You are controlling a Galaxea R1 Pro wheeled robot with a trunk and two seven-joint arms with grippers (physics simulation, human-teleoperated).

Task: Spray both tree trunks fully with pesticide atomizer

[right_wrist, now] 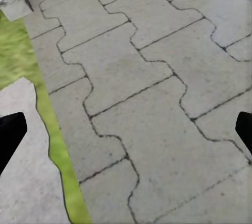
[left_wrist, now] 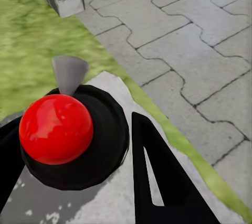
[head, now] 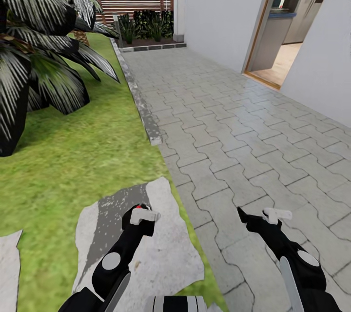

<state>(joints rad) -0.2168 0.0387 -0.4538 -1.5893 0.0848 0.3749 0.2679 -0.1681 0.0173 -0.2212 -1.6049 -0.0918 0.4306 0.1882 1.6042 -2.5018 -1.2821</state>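
- Pesticide atomizer: dark round body, glossy red cap, grey wedge spout; seen end-on, long axis along the fingers, spout toward lawn.
- Left gripper: pinching it, over stepping stone.
- Right gripper: spread wide, over paving.

Head looks down over lawn and paving — wrists close above both.

Pale grey interlocking paving runs beside bright green grass, edged by a mottled grey kerb, with dark green palm fronds, a reddish-brown slatted fence, a white wall, and a glossy red ball on black.
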